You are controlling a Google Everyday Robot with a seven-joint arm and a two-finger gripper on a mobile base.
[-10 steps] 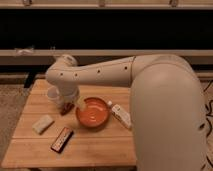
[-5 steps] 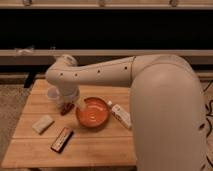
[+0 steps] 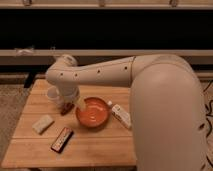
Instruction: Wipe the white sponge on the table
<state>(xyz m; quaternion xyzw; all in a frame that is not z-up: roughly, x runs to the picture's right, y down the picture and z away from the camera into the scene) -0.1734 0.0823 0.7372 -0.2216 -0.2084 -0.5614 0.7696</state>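
A: Nothing has moved in the last second. The arm (image 3: 100, 75) and everything on the table (image 3: 100, 147) sit exactly as they did.

B: So what lies where, starting from the front?

A: Nearest is the bar (image 3: 62, 139), at 7 o'clock from the table's middle. Just behind it, at 9 o'clock, is the sponge (image 3: 43, 123), flat on the planks and touching nothing. The bowl (image 3: 92, 112) stands a little past the middle, and the bottle (image 3: 120, 114) lies just beside it at 3 o'clock. Farther back, the gripper (image 3: 70, 104) hangs at the bowl's 10 o'clock, close to its rim.

B: Does it hold anything?

A: No. Its fingers are spread wide and nothing shows between them. The sponge is well apart from it, at about 8 o'clock from the gripper.

B: Then the step in hand is the reach for the sponge.

A: It seems so. The task is barely begun. To do it well the robot should lift clear of the bowl's rim and travel toward 8 o'clock. Then it should come straight down with the fingers across the sponge's short side. The sponge looks soft, so a light squeeze ought to do. The bar lies close by at the sponge's 5 o'clock, so the wiping strokes are better sent toward the bare planks at the left edge.
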